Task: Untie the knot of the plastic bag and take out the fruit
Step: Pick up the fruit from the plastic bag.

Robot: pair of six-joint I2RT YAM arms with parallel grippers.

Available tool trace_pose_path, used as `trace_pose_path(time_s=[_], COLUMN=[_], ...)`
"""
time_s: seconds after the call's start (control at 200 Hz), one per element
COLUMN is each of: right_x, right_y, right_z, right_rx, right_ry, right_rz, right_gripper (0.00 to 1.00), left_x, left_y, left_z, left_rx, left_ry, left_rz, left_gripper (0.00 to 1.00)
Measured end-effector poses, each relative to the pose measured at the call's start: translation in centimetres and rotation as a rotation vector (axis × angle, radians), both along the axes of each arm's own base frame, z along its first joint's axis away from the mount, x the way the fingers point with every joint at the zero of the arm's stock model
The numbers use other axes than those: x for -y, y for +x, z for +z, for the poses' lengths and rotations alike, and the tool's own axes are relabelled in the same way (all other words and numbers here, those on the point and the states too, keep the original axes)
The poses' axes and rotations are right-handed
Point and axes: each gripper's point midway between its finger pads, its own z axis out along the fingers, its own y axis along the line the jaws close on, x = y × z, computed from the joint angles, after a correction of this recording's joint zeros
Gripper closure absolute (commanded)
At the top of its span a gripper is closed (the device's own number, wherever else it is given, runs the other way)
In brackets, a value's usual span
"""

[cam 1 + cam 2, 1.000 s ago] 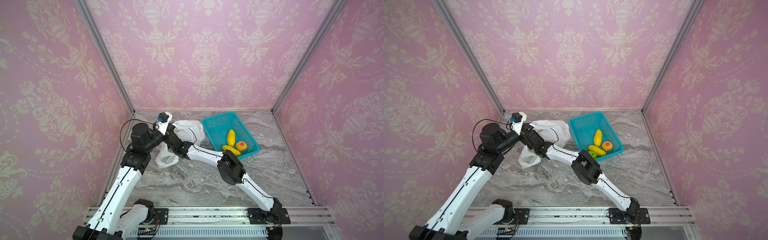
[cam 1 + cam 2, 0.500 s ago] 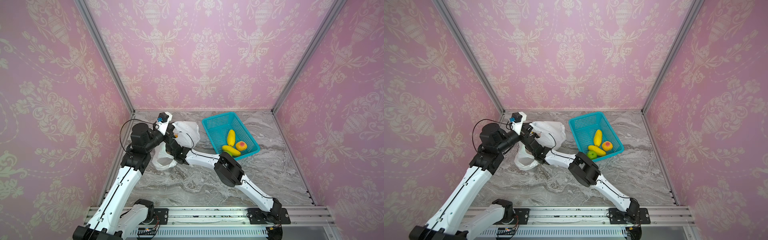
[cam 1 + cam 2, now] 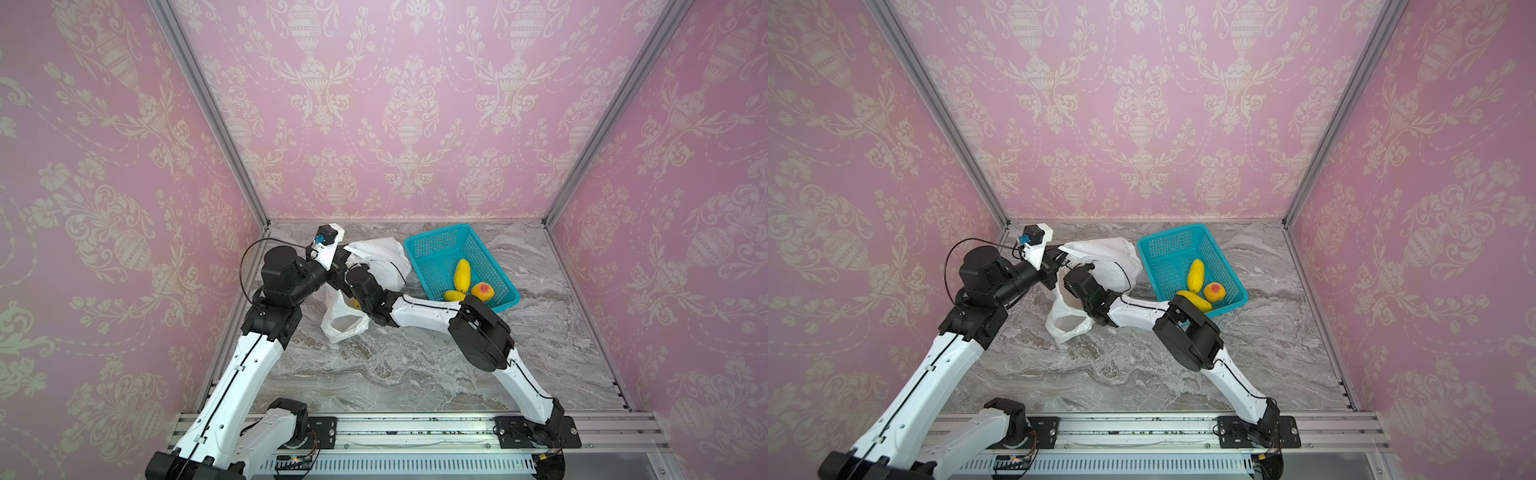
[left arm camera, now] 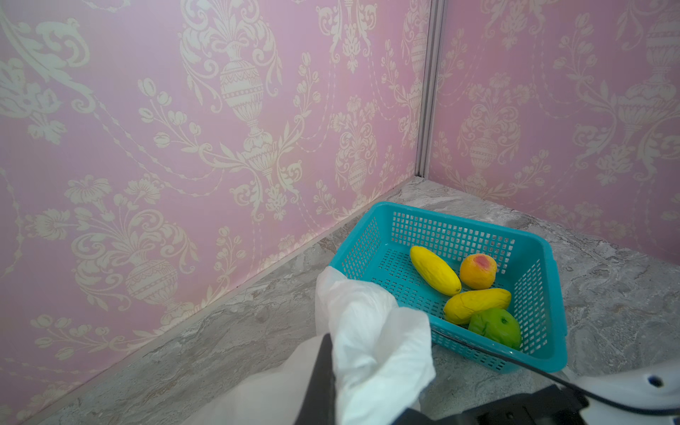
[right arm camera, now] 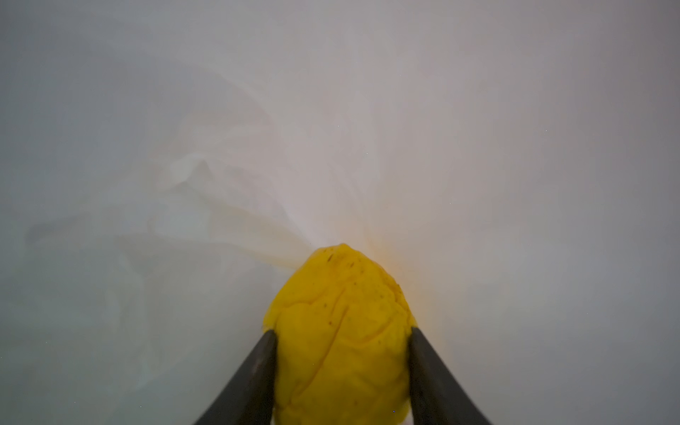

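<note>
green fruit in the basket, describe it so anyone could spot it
Look at the teal basket at the back of the marble table. Inside, the green fruit is the only green piece, round, next to an elongated yellow fruit.

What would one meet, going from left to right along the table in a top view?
Left arm → plastic bag → basket, holding the long yellow fruit, then the orange-red fruit. The right arm crosses several of these, so it is left out.
</note>
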Motion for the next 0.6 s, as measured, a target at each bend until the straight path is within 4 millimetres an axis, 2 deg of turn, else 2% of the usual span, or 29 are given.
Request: trace_pose_path(time_s=[0.2, 0.37, 0.475, 0.6], right_x=[2.6, 3.2, 3.2, 3.9], right_y=[-5.6, -10.7, -13.6, -16.6], right_z=[4.5, 8.4, 9.1, 8.2], right_rx=[-0.019, -0.035, -0.054, -0.093], right_ry=[0.072, 0.174, 0.206, 0.202], right_rz=[0.085, 0.190, 0.242, 0.289], right_gripper=[0.54, 0.55, 0.55, 0.56], left_x=[-0.3, -0.9, -1.5, -2.6], left_y=[0.1, 0.5, 0.9, 1.8], left_z=[0.0, -0.3, -0.8, -1.6], left_rx=[0.000, -0.005, -0.018, -0.040], left_ry=[0.001, 0.012, 0.027, 0.041], left_rz=[0.011, 0.045, 0.081, 0.136], left_gripper=[1.00, 1.00, 1.00, 1.00])
